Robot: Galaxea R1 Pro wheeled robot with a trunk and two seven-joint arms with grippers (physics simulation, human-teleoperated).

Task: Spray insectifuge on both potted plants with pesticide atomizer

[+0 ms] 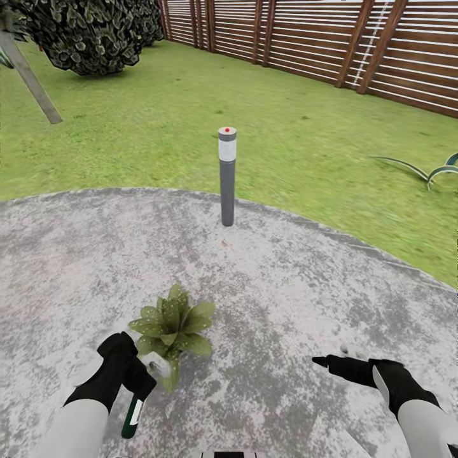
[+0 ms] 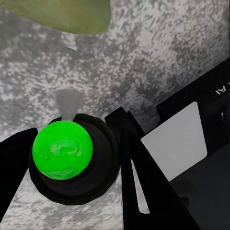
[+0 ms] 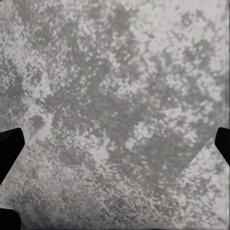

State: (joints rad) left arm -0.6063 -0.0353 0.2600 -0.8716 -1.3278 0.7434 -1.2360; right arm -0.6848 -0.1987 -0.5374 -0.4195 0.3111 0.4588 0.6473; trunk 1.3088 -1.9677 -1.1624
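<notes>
My left gripper (image 1: pixel 141 381) is shut on the pesticide atomizer (image 1: pixel 133 415), a slim dark green bottle with a white label that hangs down below the fingers. Its grey spray head (image 1: pixel 159 366) sits right at the near leaves of a potted plant (image 1: pixel 172 324), a low rosette of broad green leaves on the patio. In the left wrist view the atomizer (image 2: pixel 62 151) shows bright green between the black fingers (image 2: pixel 129 153), with a leaf (image 2: pixel 67 14) just beyond. My right gripper (image 1: pixel 331 364) is open over bare paving, to the right of the plant; its fingertips (image 3: pixel 9 148) stand far apart.
A tall grey bollard lamp (image 1: pixel 227 175) with a red dot stands at the patio's far edge. Lawn (image 1: pixel 305 127) lies beyond, up to a brown slat fence (image 1: pixel 318 38). A dark bush (image 1: pixel 89 32) and a slanted grey pole (image 1: pixel 32 79) are far left; a spiky plant (image 1: pixel 439 168) is at the right.
</notes>
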